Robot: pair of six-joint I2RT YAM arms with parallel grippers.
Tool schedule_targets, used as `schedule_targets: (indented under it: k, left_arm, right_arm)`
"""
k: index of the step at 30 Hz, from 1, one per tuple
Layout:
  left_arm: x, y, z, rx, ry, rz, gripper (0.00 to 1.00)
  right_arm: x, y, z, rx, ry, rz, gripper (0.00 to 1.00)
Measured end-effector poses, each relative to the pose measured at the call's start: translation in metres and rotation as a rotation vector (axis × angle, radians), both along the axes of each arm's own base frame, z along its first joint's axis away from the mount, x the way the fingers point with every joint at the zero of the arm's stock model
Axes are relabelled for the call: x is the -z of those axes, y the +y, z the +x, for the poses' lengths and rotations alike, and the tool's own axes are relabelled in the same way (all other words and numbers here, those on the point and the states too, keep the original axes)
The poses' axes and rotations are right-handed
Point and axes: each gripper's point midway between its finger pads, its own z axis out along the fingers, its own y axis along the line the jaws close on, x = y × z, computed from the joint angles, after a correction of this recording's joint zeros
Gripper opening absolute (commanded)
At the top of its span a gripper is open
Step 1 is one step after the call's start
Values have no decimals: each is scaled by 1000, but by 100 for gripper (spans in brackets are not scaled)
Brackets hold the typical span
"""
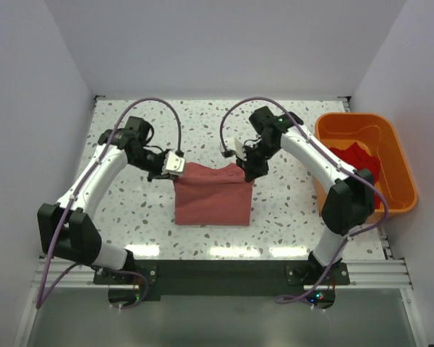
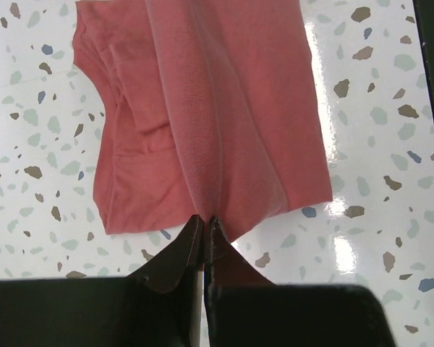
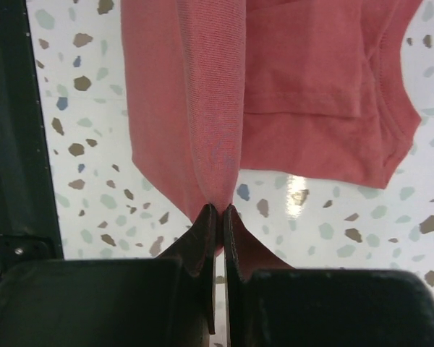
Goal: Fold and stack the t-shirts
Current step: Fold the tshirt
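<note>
Salmon-pink t-shirt (image 1: 211,195): we see 1 plain shirt folded into a rough rectangle, mid-table between the 2 arms.
Pose: a fold across its middle is raised and pulled taut, 1 end pinched by the left gripper (image 1: 175,165) and the other by the right gripper (image 1: 247,173); its near edge lies on the table (image 1: 289,210).
Surface: we make out a sleeve hem and layered folds.
Red t-shirt (image 1: 354,157): brighter, crumpled inside the orange tub (image 1: 351,118), well apart from the pink shirt.

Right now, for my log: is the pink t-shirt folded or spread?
Folded: the pink t-shirt is a compact rectangle; overlapping layers show in the wrist views.
</note>
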Motion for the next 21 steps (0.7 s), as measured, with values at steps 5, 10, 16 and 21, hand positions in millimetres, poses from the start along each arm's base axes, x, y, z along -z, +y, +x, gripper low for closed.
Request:
schedule_targets:
  k: [5,10,16,21]
  left_arm:
    - [7,-3,40,3,13,15,0]
    - [21,2,79,-12,45,27,0]
    - [48,6,115,-36,90,34,0]
    - [83,7,133,-70,140,40,0]
  right_arm:
    - [5,1,29,-24,11,-15,0]
    - [19,9,60,-52,28,-25,0]
    - [48,14,114,-42,17,-20,0]
    - [86,7,131,-22,67,-43,0]
